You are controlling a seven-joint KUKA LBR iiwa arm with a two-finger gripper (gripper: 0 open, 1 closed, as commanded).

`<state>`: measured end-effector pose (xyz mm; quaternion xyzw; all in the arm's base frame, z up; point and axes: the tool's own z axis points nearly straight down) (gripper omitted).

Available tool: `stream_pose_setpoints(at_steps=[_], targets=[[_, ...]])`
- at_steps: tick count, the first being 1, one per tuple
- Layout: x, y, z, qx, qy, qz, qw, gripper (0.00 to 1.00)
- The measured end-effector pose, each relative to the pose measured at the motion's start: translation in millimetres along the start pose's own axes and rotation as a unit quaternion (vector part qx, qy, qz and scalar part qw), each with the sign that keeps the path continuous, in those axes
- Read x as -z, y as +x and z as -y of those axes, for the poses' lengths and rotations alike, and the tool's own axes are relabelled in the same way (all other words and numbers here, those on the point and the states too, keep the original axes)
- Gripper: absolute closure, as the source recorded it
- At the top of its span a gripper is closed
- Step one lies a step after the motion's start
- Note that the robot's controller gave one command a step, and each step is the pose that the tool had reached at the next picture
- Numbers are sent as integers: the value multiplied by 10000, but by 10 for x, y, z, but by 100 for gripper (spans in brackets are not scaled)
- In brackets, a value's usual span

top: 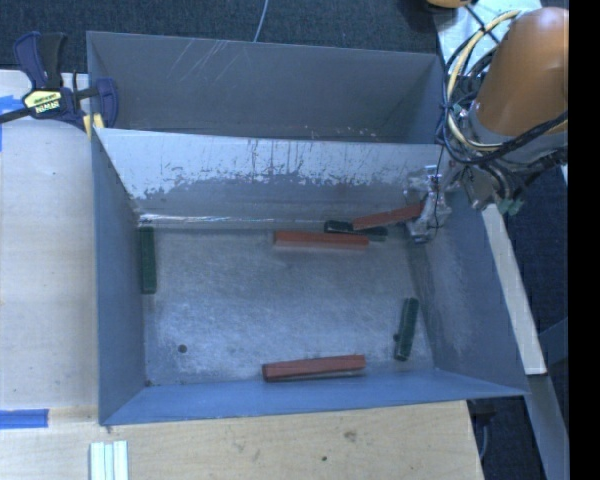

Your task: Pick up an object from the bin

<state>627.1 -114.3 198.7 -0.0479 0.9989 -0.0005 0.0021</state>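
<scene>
Grey bin point(280, 298) floor, sparsely littered. Well in front of my gripper point(427, 218) lies a red bar point(313, 368); closer in front, a green pen point(406, 328). Far to its left in my view rests another green stick point(147, 258). Just left, a tilted bar point(385, 218) ends at the gripper, over a black pen point(355, 229) and a flat bar point(320, 239). Clenched or released, I cannot tell.

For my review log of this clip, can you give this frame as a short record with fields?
tool: low in the far right corner of the bin
nearest thing: tilted red-brown bar, one end at the tool; held or not, cannot tell
beside it: black pen at the right end of the flat red-brown bar
near wall: front red-brown bar
sides: left green stick; right green stick
</scene>
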Motion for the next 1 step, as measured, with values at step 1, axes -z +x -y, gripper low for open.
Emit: stream_pose_setpoints(at_steps=[1], targets=[[752,196,207,1209,-7,-16,9927,100]])
